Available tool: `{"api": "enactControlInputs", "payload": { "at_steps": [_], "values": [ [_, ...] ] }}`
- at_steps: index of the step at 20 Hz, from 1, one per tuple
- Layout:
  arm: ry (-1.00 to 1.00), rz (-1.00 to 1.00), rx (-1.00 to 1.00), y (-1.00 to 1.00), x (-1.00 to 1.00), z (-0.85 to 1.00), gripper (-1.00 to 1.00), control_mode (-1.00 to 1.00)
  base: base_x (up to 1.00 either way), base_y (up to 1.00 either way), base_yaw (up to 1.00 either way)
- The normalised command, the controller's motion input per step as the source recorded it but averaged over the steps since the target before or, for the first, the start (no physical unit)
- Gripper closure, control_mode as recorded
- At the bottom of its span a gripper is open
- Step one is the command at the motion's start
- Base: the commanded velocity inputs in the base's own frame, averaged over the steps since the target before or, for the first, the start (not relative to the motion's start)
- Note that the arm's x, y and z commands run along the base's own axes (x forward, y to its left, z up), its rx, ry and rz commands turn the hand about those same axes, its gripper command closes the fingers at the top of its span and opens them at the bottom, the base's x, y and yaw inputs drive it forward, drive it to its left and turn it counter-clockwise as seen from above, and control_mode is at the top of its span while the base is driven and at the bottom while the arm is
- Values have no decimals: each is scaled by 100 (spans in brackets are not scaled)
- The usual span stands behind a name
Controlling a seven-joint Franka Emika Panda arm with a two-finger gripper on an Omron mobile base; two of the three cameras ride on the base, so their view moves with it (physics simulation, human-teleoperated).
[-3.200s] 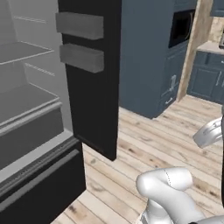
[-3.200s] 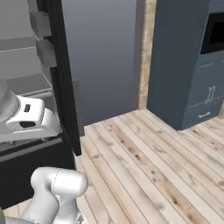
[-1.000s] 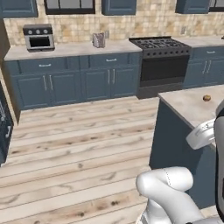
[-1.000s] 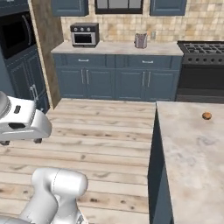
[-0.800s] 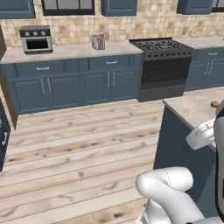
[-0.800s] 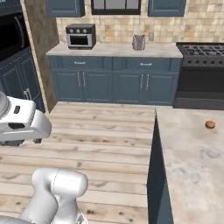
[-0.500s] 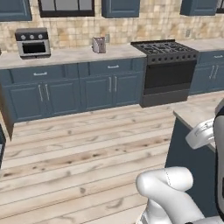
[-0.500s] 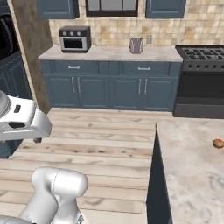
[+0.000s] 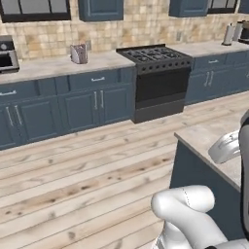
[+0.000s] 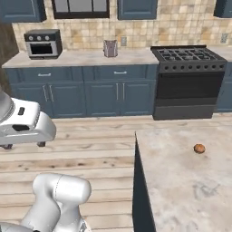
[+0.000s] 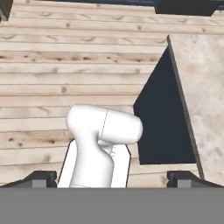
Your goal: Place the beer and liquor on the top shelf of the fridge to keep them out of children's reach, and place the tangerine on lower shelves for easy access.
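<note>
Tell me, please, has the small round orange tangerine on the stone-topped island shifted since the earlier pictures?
No. The small round orange tangerine lies on the same patch of the pale stone island top; the base has driven, so the whole view has shifted.

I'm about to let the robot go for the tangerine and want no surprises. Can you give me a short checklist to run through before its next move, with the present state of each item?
1. Tangerine located, lying on the island counter: ok.
2. Counter around the tangerine free of other things: ok.
3. Gripper open with nothing between its fingertips: ok.
4. Gripper near the tangerine: not ok, it points at the wooden floor beside the counter.
5. Beer and liquor located: cannot tell.
</note>
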Motion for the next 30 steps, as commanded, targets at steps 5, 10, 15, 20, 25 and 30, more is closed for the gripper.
{"api": "enactControlInputs", "payload": {
  "at_steps": [5,10,15,20,25,30],
  "values": [
    [0,0,0,0,0,0,-100,100,34,-34,-43],
    [0,0,0,0,0,0,-100,100,25,-9,-49],
    [0,0,0,0,0,0,-100,100,21,0,-51],
    [0,0,0,0,0,0,-100,100,21,0,-51],
    [0,0,0,0,0,0,-100,100,31,0,-55],
    [0,0,0,0,0,0,-100,100,30,0,-56]
  ]
}}
